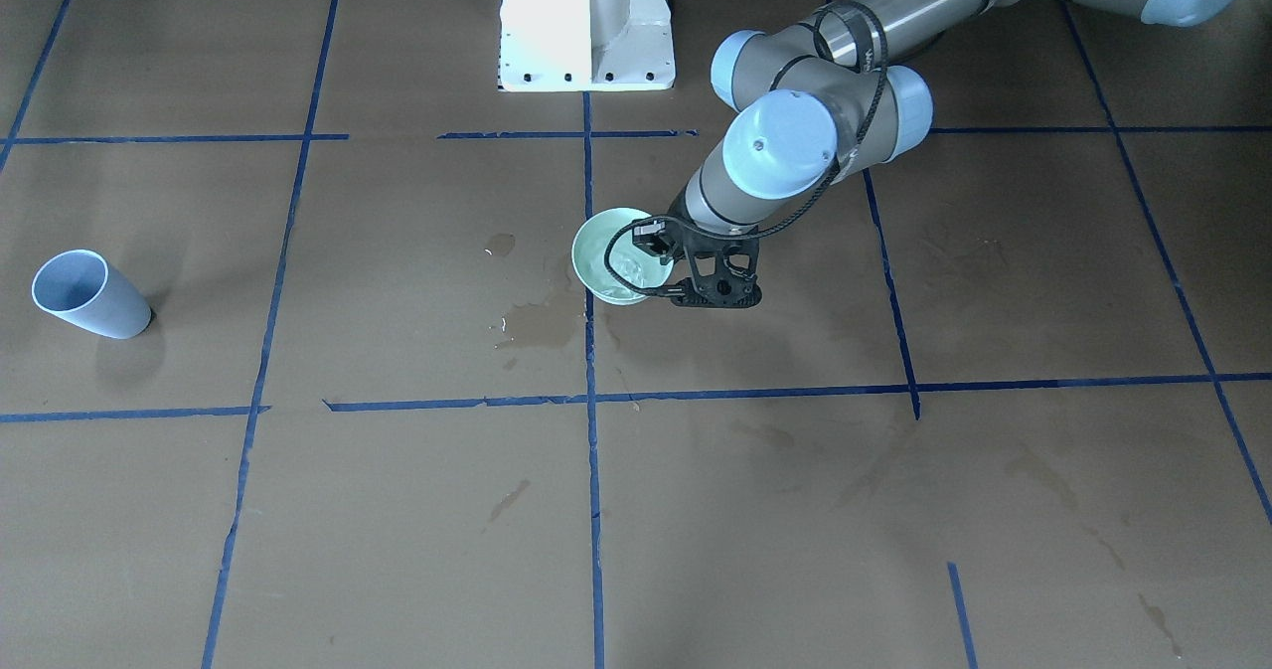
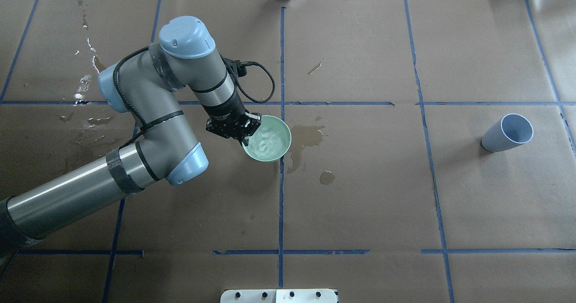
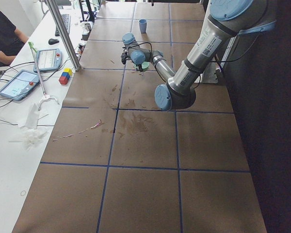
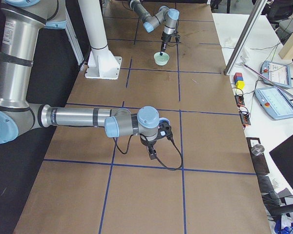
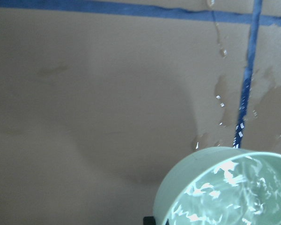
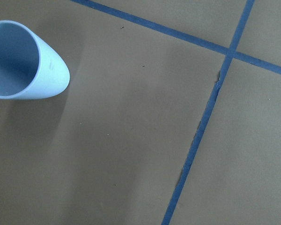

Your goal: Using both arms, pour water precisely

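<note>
The left gripper pinched the near rim of a pale green bowl close to the middle of the table, and the water lay inside the bowl, rippled and full of glints. Just beside the bowl, on the side away from the left arm, wet patches darkened the brown paper around a blue tape line. A light blue cup stood well apart, towards the robot's right, with only bare paper between it and the bowl. The right arm showed only in the side view from the robot's right, where the right gripper hung low over the table; I cannot tell whether its fingers were spread or together. Its wrist camera showed the cup from above. The side views also showed a person, tablets and coloured blocks on a white bench. The small white print on the left gripper's body was too small to read.
</note>
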`<state>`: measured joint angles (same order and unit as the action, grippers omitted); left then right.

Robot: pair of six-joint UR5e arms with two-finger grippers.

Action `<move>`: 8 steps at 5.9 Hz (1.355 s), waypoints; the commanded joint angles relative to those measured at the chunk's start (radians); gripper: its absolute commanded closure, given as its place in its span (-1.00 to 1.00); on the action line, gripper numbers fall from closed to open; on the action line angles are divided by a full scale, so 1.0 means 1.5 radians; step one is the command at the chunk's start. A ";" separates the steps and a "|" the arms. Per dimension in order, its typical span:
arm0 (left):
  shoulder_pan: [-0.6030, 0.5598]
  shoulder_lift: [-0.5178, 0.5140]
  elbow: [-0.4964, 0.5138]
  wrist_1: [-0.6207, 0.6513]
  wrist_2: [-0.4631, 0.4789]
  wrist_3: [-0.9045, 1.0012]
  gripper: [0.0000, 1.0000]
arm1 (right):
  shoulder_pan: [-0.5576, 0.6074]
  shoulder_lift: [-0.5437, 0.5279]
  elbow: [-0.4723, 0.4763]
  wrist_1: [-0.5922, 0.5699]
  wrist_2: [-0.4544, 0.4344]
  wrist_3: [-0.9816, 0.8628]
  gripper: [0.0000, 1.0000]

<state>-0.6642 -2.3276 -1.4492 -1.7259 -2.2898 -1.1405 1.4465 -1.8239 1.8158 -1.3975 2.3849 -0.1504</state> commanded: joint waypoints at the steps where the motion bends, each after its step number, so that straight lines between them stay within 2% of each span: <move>1: 0.019 -0.017 0.050 -0.058 0.028 -0.016 1.00 | 0.000 0.000 0.002 0.000 0.002 0.000 -1.00; 5: 0.031 -0.048 0.096 -0.091 0.040 -0.020 1.00 | 0.000 -0.002 0.004 0.000 0.003 0.001 -1.00; 6: 0.031 -0.048 0.096 -0.091 0.040 -0.020 0.91 | 0.000 -0.001 0.004 0.000 0.004 0.001 -1.00; 8: 0.039 -0.042 0.096 -0.100 0.040 -0.020 0.59 | 0.000 -0.001 0.004 0.000 0.004 0.001 -1.00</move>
<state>-0.6103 -2.3928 -1.3058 -1.8712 -2.2305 -1.1704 1.4465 -1.8255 1.8223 -1.3975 2.3914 -0.1488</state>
